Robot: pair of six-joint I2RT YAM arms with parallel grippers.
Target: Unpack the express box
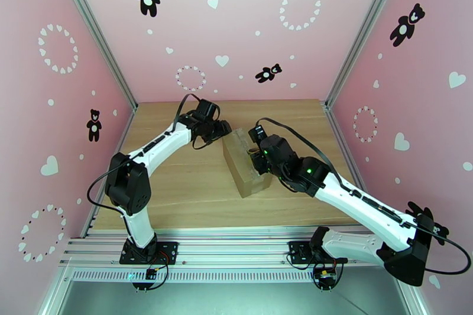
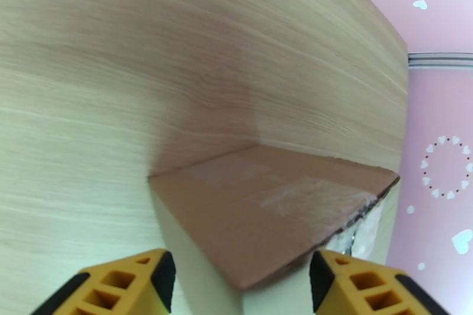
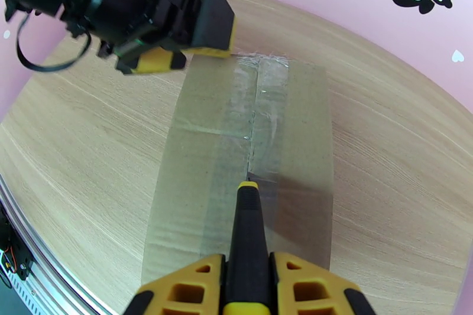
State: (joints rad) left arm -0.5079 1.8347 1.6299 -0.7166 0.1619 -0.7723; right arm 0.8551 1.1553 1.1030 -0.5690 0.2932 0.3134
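**A:** Where is the express box (image 1: 245, 162) sitting?

**B:** Mid-table (image 1: 177, 192), between the two arms. In the top view its long axis runs from upper centre down and slightly to the right. The taped top faces up.

**A:** And the right gripper (image 3: 248, 263)?

**B:** It is clamped on what looks like a black cutter (image 3: 248, 221). In the right wrist view the handle points straight up the frame. Its yellow tip rests on the tape seam (image 3: 255, 109), roughly halfway along the box.

**A:** So the seam lines up with the tool?

**B:** Nearly. The seam follows the box's long axis, and the box stretches away from that gripper toward the top of the frame. I'd judge that any cut has to run along that line, and a sideways drift would take the tip off the tape onto bare cardboard.

**A:** What about the left gripper (image 1: 220, 129)?

**B:** It is at the far end of the box, in the upper left of the right wrist view. Its fingers are apart. In its own camera a box corner pokes up between them, and neither finger clearly touches it.

**A:** Which arm is better placed?

**B:** The right one for the tape, since it is already on the seam. The left is nearer the far end, so it could brace the box there.
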